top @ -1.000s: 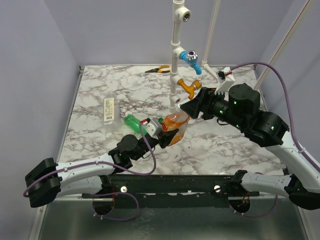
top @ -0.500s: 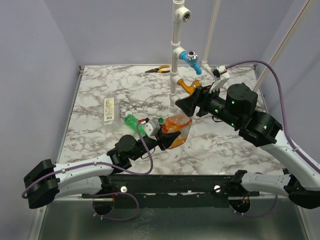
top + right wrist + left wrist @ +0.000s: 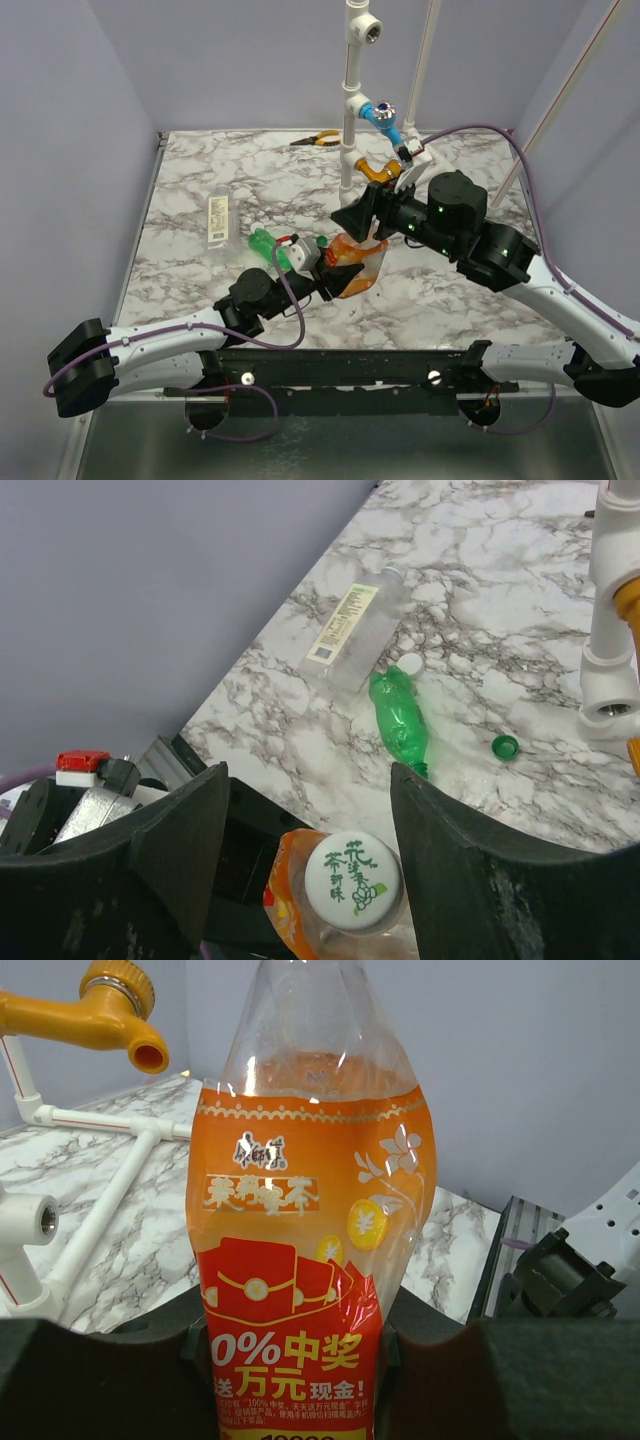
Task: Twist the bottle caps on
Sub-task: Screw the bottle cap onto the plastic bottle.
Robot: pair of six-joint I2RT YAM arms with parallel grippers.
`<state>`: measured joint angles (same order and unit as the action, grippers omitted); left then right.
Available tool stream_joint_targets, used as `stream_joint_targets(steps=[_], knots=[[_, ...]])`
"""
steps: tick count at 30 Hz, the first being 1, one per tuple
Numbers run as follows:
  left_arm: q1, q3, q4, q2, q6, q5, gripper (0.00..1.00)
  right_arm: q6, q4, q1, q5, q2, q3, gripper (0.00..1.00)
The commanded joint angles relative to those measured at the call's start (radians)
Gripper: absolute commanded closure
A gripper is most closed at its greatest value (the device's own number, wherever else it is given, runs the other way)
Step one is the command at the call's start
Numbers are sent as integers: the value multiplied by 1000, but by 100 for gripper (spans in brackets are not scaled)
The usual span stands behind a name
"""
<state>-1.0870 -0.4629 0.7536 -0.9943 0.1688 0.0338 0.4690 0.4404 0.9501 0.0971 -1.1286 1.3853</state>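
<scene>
Printed cap [image 3: 353,878] sits on the neck of the orange bottle [image 3: 310,1210]; can't tell if it's threaded home.
Bottle is upright, just in front of the pipe frame [image 3: 612,610]. My left jaws [image 3: 292,1360] are clenched on its lower labelled body.
Right jaws [image 3: 308,790] are released, one finger on each side of the cap, not touching it.

Handling, my read: thin wall, empty, crumpled shoulder (soft there) and a slick film label. So I'd keep the left grip low and firm, not crushing. Take the cap square across its rim: it's small, light and easy to cock on the threads.

Loose on the surface [image 3: 480,540]:
- green bottle [image 3: 400,715], lying down
- green cap [image 3: 505,746], near its mouth
- clear bottle [image 3: 355,630], lying down
- white cap [image 3: 409,664], just beside the clear bottle
</scene>
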Motion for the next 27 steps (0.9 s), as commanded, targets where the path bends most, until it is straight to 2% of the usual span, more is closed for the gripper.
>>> stream_joint_targets(steps=[1, 20, 27], knots=[[-2, -24, 17, 4, 10, -21, 100, -21, -27, 22, 19, -12, 14, 30], [-1, 6, 15, 28, 35, -13, 100, -46, -8, 42, 127, 16, 33, 30], [-1, 4, 12, 21, 32, -15, 100, -55, -14, 42, 113, 13, 39, 31]])
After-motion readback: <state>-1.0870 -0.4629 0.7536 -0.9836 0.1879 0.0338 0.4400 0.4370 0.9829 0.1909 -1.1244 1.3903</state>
